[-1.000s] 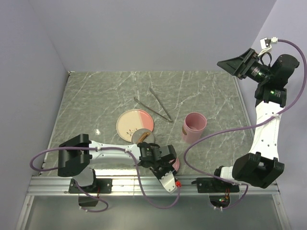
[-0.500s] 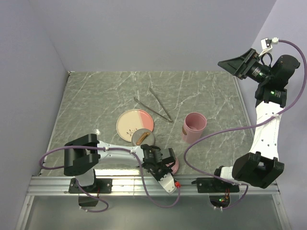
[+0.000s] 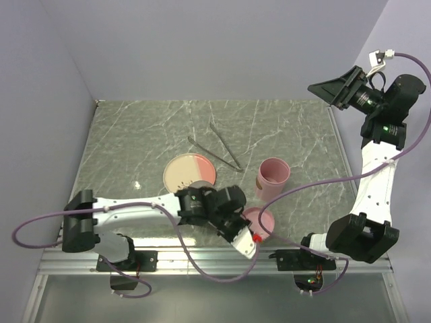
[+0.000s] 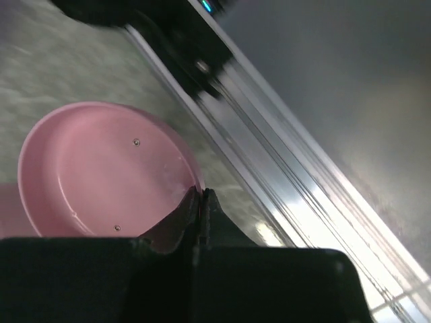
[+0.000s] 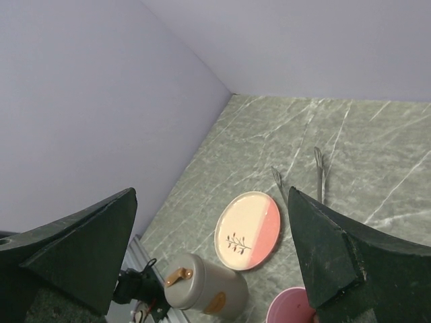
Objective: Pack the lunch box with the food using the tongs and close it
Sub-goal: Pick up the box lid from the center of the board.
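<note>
Left gripper [image 4: 202, 202] is squeezed tight on the rim of the shallow round pink plastic lid [image 4: 101, 168], hard by the near rail. Tall pink cup [image 3: 273, 176] stands just beyond. The arm crowds the cream-and-pink round plate [image 3: 190, 173]; long thin silver metal tongs [image 3: 217, 149] lie untouched behind it. Right gripper [image 3: 331, 89] hangs high, spread wide.

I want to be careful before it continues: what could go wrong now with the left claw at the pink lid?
1. The left claw is shut on only the thin rim of the pink lid, close to the table's front rail; the lid may slip or tip out.
2. The tongs lie beyond the plate, not picked up; putting the lid on the pink container now would likely close it before anything is packed.
</note>
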`<state>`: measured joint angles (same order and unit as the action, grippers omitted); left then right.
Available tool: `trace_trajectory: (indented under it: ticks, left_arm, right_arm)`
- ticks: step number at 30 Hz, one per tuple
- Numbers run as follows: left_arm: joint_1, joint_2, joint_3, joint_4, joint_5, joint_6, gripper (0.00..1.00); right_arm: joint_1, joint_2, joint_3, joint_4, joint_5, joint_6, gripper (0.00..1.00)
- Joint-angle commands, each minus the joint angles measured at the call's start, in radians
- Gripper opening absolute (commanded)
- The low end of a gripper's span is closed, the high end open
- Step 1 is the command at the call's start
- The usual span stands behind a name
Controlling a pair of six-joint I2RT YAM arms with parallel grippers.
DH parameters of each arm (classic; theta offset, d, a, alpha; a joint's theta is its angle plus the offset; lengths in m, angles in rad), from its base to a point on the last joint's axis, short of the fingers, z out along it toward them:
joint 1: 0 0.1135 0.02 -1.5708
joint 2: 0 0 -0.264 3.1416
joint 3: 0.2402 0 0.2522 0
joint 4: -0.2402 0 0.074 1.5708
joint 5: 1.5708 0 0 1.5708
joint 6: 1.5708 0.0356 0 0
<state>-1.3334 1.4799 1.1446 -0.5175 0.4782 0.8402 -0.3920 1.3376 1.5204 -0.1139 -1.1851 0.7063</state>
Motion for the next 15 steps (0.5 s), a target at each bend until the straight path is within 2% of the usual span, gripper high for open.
trace_trajectory:
  ticks: [1,4,8,10,13,14,15]
  left_arm:
    - [0.046,-0.069,0.139,0.034,0.163,-0.168,0.00]
    - [0.108,-0.087,0.199,0.031,0.233,-0.282,0.00]
    - [0.212,-0.130,0.205,0.082,0.312,-0.444,0.00]
    - [0.270,-0.156,0.193,0.097,0.341,-0.515,0.00]
    - [0.347,-0.196,0.167,0.189,0.393,-0.633,0.00]
    - [0.374,-0.207,0.162,0.279,0.423,-0.679,0.00]
    - [0.437,-0.222,0.158,0.337,0.457,-0.792,0.00]
  right_arm:
    - [-0.015,0.020,0.092,0.020,-0.031,0.005,1.00]
    - [-0.033,0.044,0.147,0.045,-0.045,0.031,1.00]
    - [-0.073,0.078,0.196,0.100,-0.074,0.093,1.00]
    - [-0.103,0.095,0.201,0.213,-0.099,0.201,1.00]
    - [-0.123,0.109,0.179,0.371,-0.107,0.356,1.00]
    - [-0.120,0.107,0.164,0.388,-0.102,0.380,1.00]
    - [-0.105,0.094,0.114,0.420,-0.100,0.410,1.00]
